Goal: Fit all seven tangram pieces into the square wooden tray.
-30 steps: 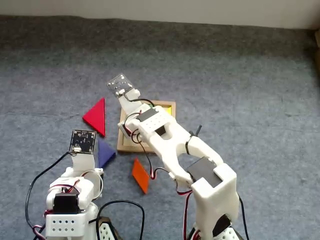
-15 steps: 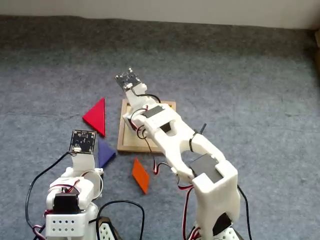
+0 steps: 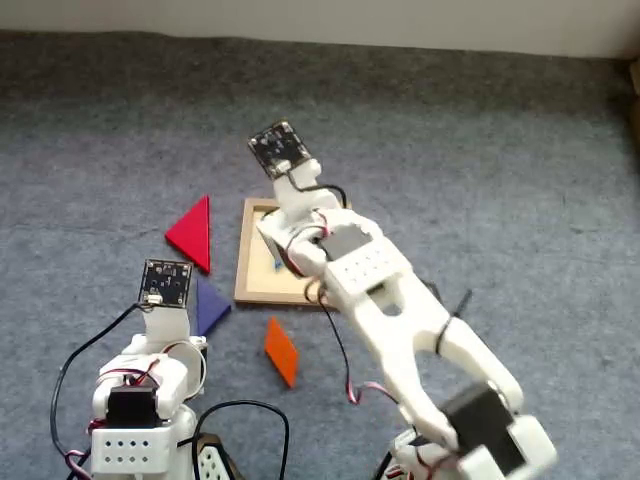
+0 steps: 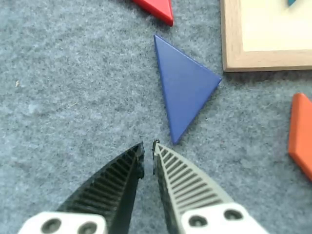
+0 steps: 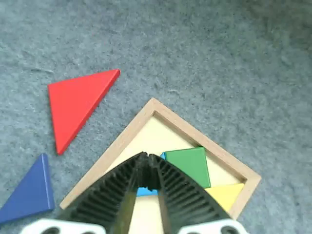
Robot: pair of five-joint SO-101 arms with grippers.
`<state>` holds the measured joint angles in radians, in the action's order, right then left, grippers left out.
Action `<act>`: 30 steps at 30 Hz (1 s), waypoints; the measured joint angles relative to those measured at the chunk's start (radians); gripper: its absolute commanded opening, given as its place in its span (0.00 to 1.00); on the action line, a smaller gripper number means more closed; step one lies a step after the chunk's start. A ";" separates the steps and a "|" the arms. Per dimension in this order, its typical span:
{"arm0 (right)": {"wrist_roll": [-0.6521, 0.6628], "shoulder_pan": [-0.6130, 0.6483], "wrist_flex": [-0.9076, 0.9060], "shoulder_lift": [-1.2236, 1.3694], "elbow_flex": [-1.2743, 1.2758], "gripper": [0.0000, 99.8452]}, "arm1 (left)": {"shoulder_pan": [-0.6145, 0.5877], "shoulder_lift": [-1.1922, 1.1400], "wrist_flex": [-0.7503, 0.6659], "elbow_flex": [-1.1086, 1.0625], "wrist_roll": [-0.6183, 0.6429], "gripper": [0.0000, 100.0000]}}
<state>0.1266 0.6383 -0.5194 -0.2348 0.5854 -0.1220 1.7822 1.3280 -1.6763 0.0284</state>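
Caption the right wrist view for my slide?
Shut right claw above square wooden tray holding green square and yellow piece; red triangle and blue triangle lie outside.

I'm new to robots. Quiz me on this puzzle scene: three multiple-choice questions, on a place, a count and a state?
1. Where is the green square? A inside the wooden tray; B outside it; C held by a gripper.
2. How many pieces lie outside the tray? A one; B three; C five.
3. The left gripper is: A wide open; B shut, empty; C gripping the tray.
Answers: A, it lies within the rim; B, red triangle, blue triangle, orange piece; B, its jaws meet on nothing.
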 measured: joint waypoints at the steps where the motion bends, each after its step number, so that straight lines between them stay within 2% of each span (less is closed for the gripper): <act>1: 0.000 -0.009 0.000 -0.061 0.048 0.02 | 0.000 0.000 0.000 0.000 0.000 0.05; 7: 0.000 -0.103 0.000 -0.423 0.342 0.02 | 0.000 0.000 0.000 0.000 0.000 0.05; 18: 0.000 -0.396 -0.002 -0.905 0.802 0.02 | 0.000 0.000 0.000 0.000 0.000 0.05; 27: 0.000 -0.568 -0.002 -1.231 1.082 0.02 | 0.000 0.000 0.000 0.000 0.000 0.05; 30: 0.002 -0.598 -0.002 -1.352 1.091 0.02 | 0.000 0.000 0.000 0.000 0.000 0.05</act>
<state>0.1281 0.0399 -0.5209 -1.5865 1.6763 -0.1220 1.7822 1.3280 -1.6763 0.0284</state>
